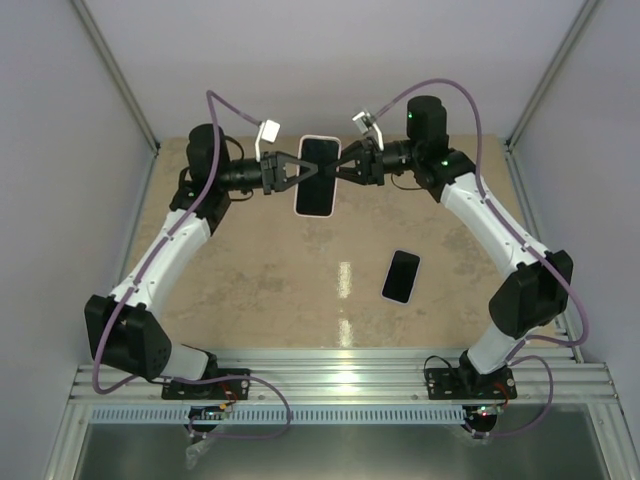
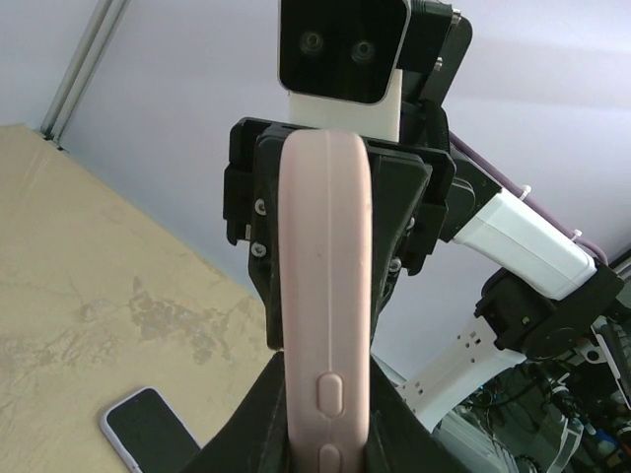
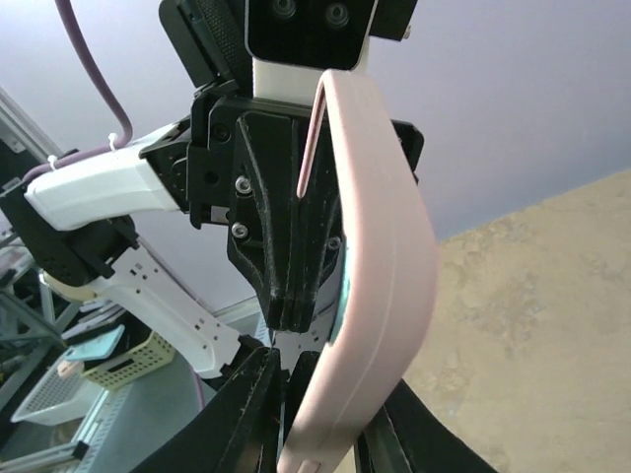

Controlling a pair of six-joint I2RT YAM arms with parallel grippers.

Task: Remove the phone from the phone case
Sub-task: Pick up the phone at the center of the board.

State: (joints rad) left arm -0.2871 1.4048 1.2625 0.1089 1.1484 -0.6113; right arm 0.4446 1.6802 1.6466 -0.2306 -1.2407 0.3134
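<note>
1. We see the phone (image 1: 318,172) with its dark screen turned up to the top camera. It sits in its pink phone case (image 2: 325,296) and is held in the air between the two arms. It hangs over the table (image 1: 250,290), near the middle of the far edge.
2. The left gripper (image 1: 298,170) reaches in from the left and is clamped narrow on the case's left long edge. In the left wrist view the pink edge, with a side button (image 2: 330,394), rises from between the dark fingers (image 2: 246,443).
3. The right gripper (image 1: 342,168) meets it from the opposite side, on the right long edge. Its fingers (image 3: 246,414) stand narrow, one on each face of the case, and we read this as a grip on the case.
4. In the right wrist view the case bows outward in a curve, and a thin slit shows along its upper rim. We cannot tell whether the phone is lifting out there.
5. A second phone (image 1: 401,276), with a dark screen and a pale rim, lies flat on the table right of centre. It is well apart from the held one.
</note>
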